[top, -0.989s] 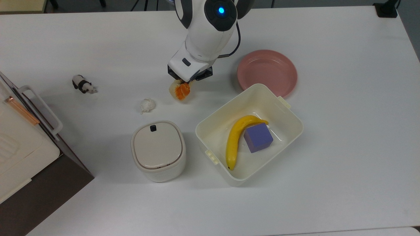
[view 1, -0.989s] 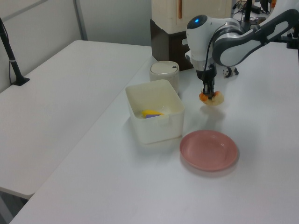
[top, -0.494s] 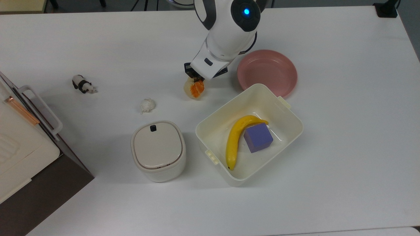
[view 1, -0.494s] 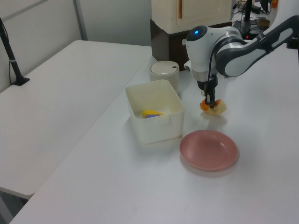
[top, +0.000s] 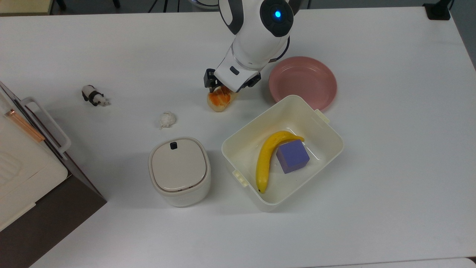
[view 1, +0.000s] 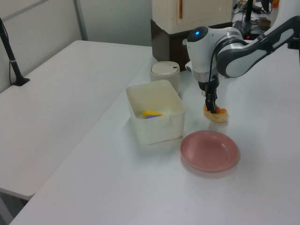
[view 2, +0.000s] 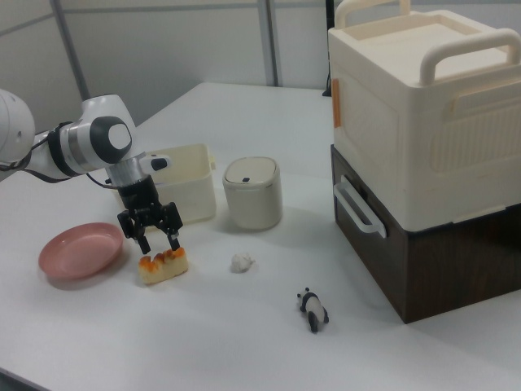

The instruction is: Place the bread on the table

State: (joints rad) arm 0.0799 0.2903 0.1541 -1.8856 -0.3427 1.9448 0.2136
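The bread [view 2: 164, 265] lies flat on the table [view 2: 244, 342] just right of the pink plate [view 2: 80, 251] in the right view; the gripper [view 2: 151, 239] straddles it, fingers spread and gripping nothing, so by my judgement only withdrawal remains.

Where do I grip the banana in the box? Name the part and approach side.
Grip the banana on its free half, toward the top view's bottom, from above, jaws across its width. It lies flat in the box, whose walls block side approaches, and the purple cube crowds its other half.

The bread [view 2: 164, 265] has been lowered onto the table [view 2: 244, 342], and the gripper [view 2: 159, 243] has been opened around it
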